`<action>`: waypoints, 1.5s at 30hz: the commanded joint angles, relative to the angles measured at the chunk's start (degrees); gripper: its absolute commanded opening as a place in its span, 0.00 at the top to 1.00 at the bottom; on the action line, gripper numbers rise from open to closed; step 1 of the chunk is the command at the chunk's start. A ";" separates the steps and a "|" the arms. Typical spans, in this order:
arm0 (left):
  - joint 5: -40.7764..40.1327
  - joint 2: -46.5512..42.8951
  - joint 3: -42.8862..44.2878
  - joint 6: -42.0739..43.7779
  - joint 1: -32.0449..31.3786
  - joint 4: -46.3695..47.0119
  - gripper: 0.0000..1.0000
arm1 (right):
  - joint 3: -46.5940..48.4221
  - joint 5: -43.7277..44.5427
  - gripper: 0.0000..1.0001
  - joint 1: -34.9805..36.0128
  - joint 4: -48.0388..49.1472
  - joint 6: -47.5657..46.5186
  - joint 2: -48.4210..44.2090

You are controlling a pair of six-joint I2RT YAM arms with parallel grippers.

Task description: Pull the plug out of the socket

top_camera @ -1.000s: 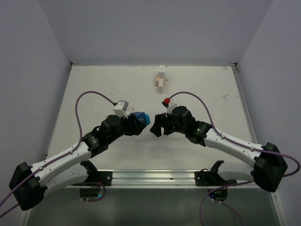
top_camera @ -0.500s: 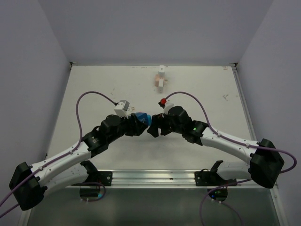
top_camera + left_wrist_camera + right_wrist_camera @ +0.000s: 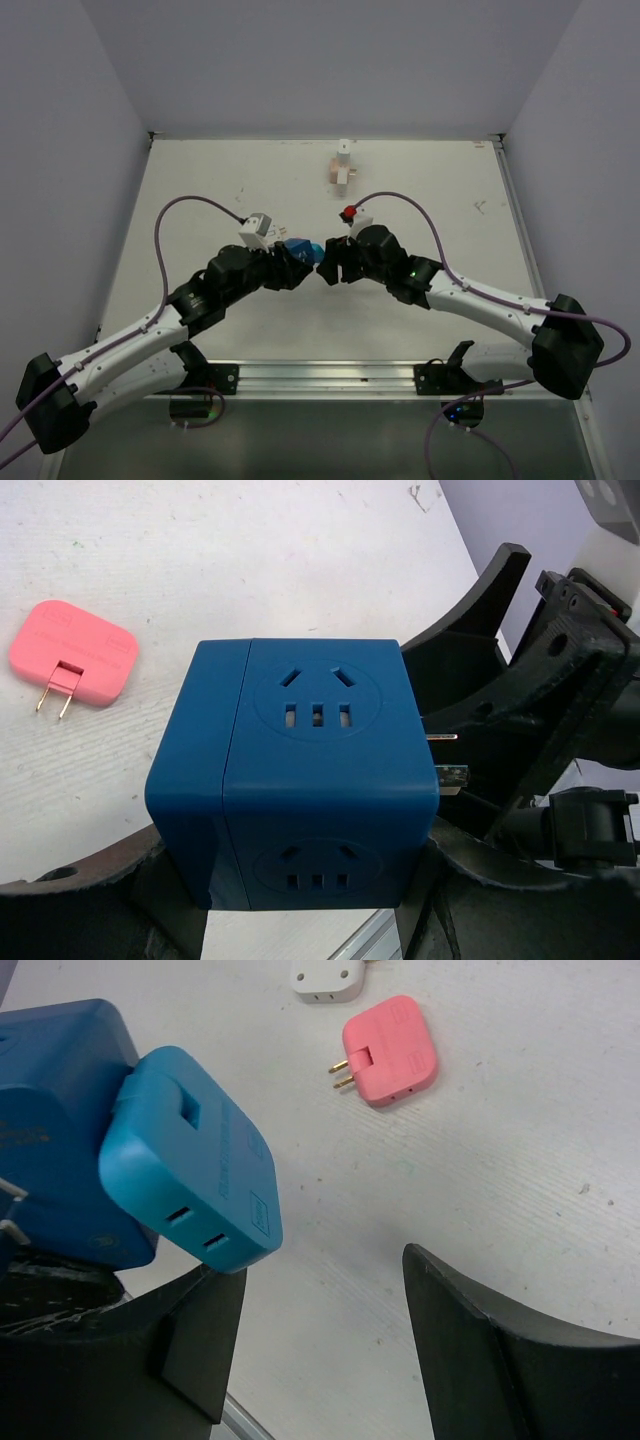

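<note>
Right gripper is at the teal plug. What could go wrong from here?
1. The teal plug sits over one finger of the open right gripper, not centred in the gap; closing may clip a corner and twist it.
2. The left gripper holds the blue cube socket only by its lower part; a hard pull might drag the cube out with the plug.
</note>
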 commanded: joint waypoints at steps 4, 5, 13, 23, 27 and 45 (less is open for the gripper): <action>4.92 -3.33 1.19 2.09 0.21 -0.47 1.00 | 0.03 6.26 0.34 0.12 -0.18 -2.14 -2.24; 5.71 -3.33 1.36 2.44 0.30 -1.26 1.00 | 0.38 6.52 0.34 0.21 -0.27 -2.40 -2.24; 10.64 -3.24 2.94 5.52 0.21 -5.22 1.00 | 2.05 7.67 0.35 0.12 -0.36 -3.20 -2.07; 8.18 -5.69 0.93 11.48 0.21 -4.01 1.00 | 2.50 7.84 0.35 0.04 -3.26 -2.94 -4.70; 7.03 -7.81 -2.32 14.92 0.30 0.66 1.00 | 1.35 9.16 0.35 -0.05 -7.11 -0.22 -9.53; 11.86 -4.91 -6.63 20.72 0.12 16.48 1.00 | 0.83 7.76 0.18 -0.58 -7.23 33.01 -12.53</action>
